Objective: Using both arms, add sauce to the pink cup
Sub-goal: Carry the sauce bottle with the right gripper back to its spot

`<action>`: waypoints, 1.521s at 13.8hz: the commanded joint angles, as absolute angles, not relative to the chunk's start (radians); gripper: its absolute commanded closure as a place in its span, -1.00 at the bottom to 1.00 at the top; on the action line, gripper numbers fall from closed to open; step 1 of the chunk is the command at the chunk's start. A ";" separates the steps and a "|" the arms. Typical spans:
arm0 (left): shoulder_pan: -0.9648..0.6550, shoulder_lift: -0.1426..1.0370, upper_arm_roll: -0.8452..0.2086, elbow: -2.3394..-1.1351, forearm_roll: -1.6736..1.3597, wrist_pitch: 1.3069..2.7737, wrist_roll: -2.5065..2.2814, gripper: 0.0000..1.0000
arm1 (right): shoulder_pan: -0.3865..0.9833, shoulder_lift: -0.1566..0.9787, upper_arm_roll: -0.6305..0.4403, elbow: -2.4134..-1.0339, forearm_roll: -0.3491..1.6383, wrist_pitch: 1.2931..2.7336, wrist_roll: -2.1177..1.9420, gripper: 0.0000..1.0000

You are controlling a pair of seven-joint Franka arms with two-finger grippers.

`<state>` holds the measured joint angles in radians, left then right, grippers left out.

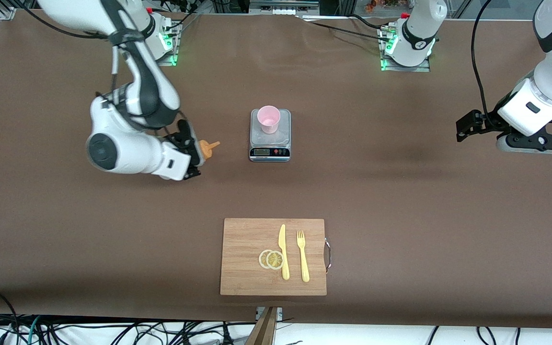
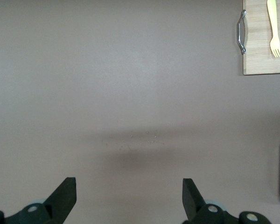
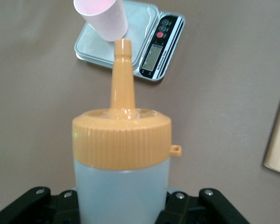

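Two arms on show, and only one is working: the right claw (image 1: 193, 152) is clamped tight on the sauce bottle (image 1: 202, 149), held above the table (image 1: 400, 201) toward the right arm's end, tipped on its side. Its orange nozzle (image 3: 122, 74) points straight along the bottle's long axis toward the pink cup (image 1: 269, 119), which stands upright on the small scale (image 1: 270, 143) mid-table. That gap between nozzle and rim is what the pour looks to depend on. Over bare table at its own end, the left claw (image 2: 129, 198) waits, jaws spread wide, gripping nothing, well apart from the cup.
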<state>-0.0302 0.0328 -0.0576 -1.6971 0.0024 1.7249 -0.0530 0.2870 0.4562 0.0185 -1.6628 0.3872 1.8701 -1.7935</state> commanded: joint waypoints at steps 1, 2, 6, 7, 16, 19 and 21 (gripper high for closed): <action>-0.025 0.044 -0.064 -1.674 0.009 1.724 -0.060 -1.00 | 0.175 0.472 0.034 -1.667 0.512 1.836 -1.987 1.00; -0.025 0.043 -0.064 -1.674 0.009 1.724 -0.057 -1.00 | 0.132 0.488 0.034 -1.669 0.561 1.812 -2.049 1.00; -0.026 0.041 -0.069 -1.674 0.009 1.724 -0.055 -1.00 | -0.010 0.543 0.035 -1.667 0.698 1.737 -2.247 1.00; -0.026 0.040 -0.069 -1.674 0.009 1.724 -0.055 -1.00 | -0.041 0.558 0.034 -1.667 0.734 1.706 -2.284 1.00; -0.026 0.040 -0.067 -1.674 0.009 1.735 -0.052 -1.00 | -0.276 0.675 0.035 -1.667 0.920 1.517 -2.439 1.00; -0.025 0.041 -0.067 -1.675 0.011 1.735 -0.051 -1.00 | -0.323 0.716 0.035 -1.667 0.962 1.468 -2.483 1.00; -0.025 0.043 -0.067 -1.675 0.012 1.735 -0.049 -1.00 | -0.347 0.736 0.035 -1.666 0.988 1.445 -2.516 1.00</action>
<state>-0.0303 0.0331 -0.0618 -1.6945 0.0024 1.7350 -0.0529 -0.3118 0.7191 0.0172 -1.6692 0.9508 1.4806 -2.4825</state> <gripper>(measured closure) 0.000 0.758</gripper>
